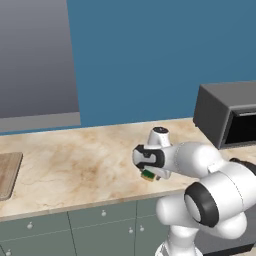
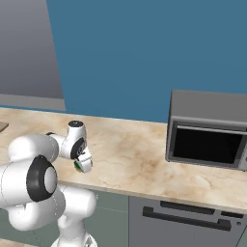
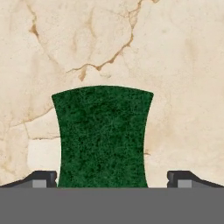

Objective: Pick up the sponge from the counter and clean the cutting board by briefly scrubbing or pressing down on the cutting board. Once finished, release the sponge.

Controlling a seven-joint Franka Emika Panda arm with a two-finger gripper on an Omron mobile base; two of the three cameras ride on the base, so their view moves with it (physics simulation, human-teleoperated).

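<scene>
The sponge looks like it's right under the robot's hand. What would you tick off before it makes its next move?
1. Sponge between the fingertips: ok, seen from the hand.
2. Gripper open wide enough: ok on the right; the left tip sits at the sponge's edge.
3. Sponge lying on the counter: ok.
4. Grip closed on the sponge: not ok, not yet.
5. Cutting board in sight: ok, far off at the left edge.
6. Microwave out of the way: ok.

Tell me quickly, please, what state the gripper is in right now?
Gripper: jaws open, straddling the sponge on the counter; right tip stands clear of it, nothing gripped yet.
</scene>
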